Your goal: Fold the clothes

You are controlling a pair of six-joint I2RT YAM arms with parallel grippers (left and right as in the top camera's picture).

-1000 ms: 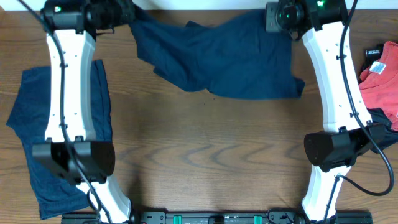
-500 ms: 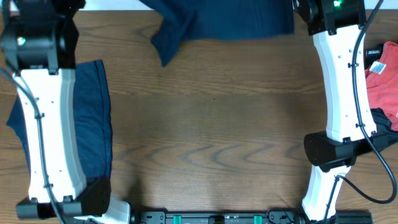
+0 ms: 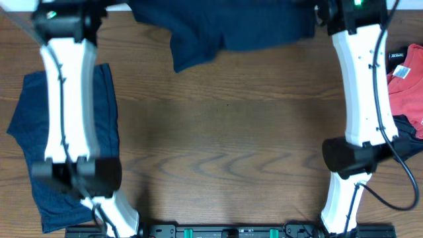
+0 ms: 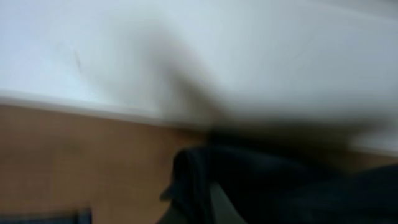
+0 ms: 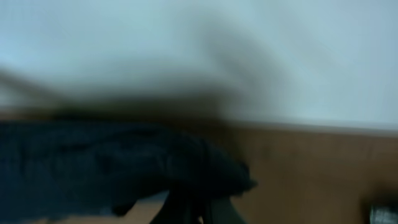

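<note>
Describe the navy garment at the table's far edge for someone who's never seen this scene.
Go to the far edge of the wooden table, top of the overhead view, between the left arm and right arm. The navy garment stretches across that gap, one corner reaching toward the table's middle. The other navy garment lies under the left arm; the red cloth sits at the right edge.

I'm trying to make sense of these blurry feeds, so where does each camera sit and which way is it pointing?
Overhead: above the table, looking straight down; the left arm and right arm show.
Left wrist: low at the far edge, facing the white wall; its fingers are lost in blur.
Right wrist: the same, mirrored; fingers also blurred.
Shared: both wrist views catch the navy garment.
</note>
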